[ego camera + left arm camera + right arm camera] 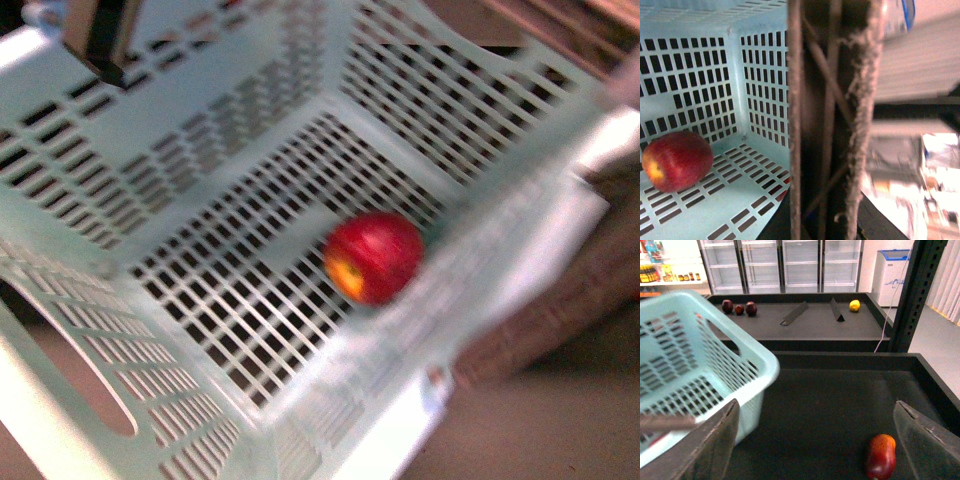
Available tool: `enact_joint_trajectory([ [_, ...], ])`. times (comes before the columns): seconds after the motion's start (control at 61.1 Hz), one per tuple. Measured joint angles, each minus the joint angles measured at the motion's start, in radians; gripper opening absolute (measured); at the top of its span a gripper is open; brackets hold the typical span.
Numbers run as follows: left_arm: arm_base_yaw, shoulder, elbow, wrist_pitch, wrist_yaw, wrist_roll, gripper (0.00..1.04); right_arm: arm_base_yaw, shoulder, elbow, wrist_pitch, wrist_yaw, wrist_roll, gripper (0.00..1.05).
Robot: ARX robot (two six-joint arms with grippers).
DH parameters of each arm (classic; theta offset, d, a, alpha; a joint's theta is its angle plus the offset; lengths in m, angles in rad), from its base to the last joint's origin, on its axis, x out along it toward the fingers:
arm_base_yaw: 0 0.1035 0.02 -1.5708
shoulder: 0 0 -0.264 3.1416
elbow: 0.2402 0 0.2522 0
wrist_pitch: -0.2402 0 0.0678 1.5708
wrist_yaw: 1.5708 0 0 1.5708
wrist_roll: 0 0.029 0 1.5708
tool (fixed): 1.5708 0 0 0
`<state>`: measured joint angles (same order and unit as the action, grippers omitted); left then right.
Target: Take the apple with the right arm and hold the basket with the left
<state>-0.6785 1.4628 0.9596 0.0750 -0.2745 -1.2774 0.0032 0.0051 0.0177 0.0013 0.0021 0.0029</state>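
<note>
The pale mint-green basket [200, 130] fills the front view, tilted and blurred. A red apple [374, 257] with a yellow patch lies on its slotted floor near a wall, and the same apple [677, 161] shows in the left wrist view inside the basket [690, 60]. My left gripper [108, 55] is shut on the basket's brown handle; its latticed fingers [860, 125] stand right in front of the left wrist camera. My right gripper [816, 405] is open above the dark shelf beside the basket [700, 355]. A red fruit with an orange end [880, 457] lies between its fingers, untouched.
The dark shelf tray [840, 395] has raised black edges. A further tray holds dark round fruits [739, 307], a yellow fruit [854, 305] and two slanted dividers [795, 313]. A black upright post [912, 295] stands at the right. Glass-door cabinets line the back wall.
</note>
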Motion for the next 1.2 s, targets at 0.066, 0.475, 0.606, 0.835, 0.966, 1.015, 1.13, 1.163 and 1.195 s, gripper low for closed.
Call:
enact_joint_trajectory([
  [0.066,0.012,0.006,0.003,0.007,-0.098,0.011,0.06,0.000,0.000,0.000,0.000,0.000,0.000,0.96],
  [0.475,0.275,0.012,-0.065,0.052,0.019,-0.156,0.06,0.000,0.000,0.000,-0.001,0.000,0.000,0.96],
  [0.606,0.359,0.013,-0.095,0.048,0.043,-0.163,0.06,0.000,0.000,0.000,-0.001,0.000,0.000,0.96],
  [0.835,0.453,0.059,-0.177,0.094,0.087,-0.185,0.06,0.000,0.000,0.000,-0.001,0.000,0.000,0.96],
  [0.966,0.465,0.089,-0.216,0.133,0.120,-0.242,0.06,0.000,0.000,0.000,-0.001,0.000,0.000,0.96],
  [1.015,0.467,0.096,-0.224,0.145,0.123,-0.267,0.06,0.000,0.000,0.000,-0.001,0.000,0.000,0.96],
  [1.13,0.470,0.110,-0.228,0.148,0.124,-0.297,0.06,0.000,0.000,0.000,-0.001,0.000,0.000,0.96],
  [1.163,0.471,0.113,-0.231,0.148,0.125,-0.300,0.06,0.000,0.000,0.000,-0.001,0.000,0.000,0.96],
  [1.195,0.472,0.116,-0.236,0.147,0.126,-0.302,0.06,0.000,0.000,0.000,-0.001,0.000,0.000,0.96],
])
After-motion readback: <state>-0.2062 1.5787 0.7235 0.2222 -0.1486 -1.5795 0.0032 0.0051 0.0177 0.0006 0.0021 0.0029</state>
